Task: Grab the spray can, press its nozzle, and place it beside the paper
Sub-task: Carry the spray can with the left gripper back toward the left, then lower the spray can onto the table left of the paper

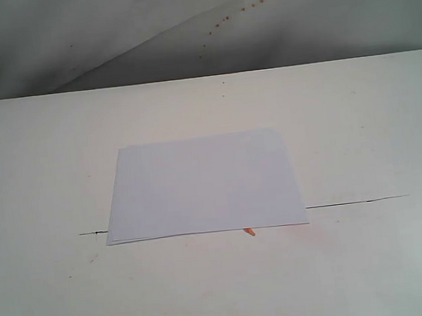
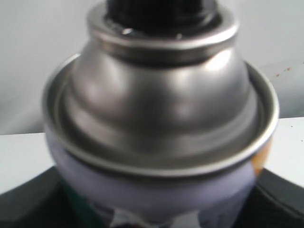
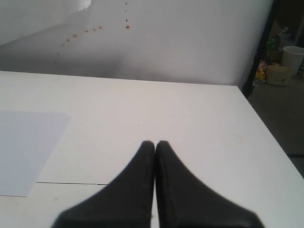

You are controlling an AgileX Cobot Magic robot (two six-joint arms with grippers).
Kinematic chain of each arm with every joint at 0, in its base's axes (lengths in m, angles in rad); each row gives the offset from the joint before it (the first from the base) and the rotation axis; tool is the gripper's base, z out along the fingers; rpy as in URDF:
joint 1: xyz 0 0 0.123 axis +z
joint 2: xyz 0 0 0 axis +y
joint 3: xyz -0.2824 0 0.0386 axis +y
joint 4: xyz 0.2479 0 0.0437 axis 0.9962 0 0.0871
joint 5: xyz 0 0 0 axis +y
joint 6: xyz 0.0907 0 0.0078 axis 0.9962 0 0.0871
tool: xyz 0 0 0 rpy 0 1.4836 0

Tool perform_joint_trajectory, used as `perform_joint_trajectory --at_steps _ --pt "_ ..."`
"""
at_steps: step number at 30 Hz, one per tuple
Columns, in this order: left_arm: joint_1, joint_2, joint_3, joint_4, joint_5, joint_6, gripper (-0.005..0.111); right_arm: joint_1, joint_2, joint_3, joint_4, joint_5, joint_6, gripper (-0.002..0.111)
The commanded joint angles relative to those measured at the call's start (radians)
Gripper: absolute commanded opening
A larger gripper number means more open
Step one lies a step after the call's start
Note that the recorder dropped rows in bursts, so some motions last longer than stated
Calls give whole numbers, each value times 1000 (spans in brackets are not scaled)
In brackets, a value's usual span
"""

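The left jaws are clasping the can (image 2: 156, 142), their dark sides showing at either flank of its labelled body, below the shiny domed shoulder. The black nozzle (image 2: 159, 9) is sitting on top of the can, clear of the jaws and partly out of frame. The right jaws are pressing together, clenched on nothing, hanging over the bench (image 3: 199, 123). The paper (image 3: 28, 147) is lying flat on the bench, off to the left-arm side of the right jaws and apart from them.
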Motion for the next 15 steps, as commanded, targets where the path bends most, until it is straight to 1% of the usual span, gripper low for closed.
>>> perform_joint_trajectory --at_steps 1,5,6,8,10,12,13,15 --pt "4 -11 8 81 -135 -124 0 -3 -4 4 5 -8 4 0" --pt "4 9 8 246 -168 -273 0 -3 -4 4 5 -8 4 0" --pt "7 20 8 278 -171 -287 0 -3 -4 4 5 -8 4 0" --pt "14 47 8 313 -175 -323 0 -3 -4 4 5 -8 4 0" --pt "14 83 8 313 -202 -332 0 -3 -4 4 5 -8 4 0" --pt "14 117 15 310 -277 -332 0 -3 -4 4 5 -8 4 0" --pt "14 151 24 309 -353 -337 0 -3 -4 4 5 -8 2 0" --pt "14 193 27 309 -423 -343 0 -3 -4 4 5 -8 2 0"
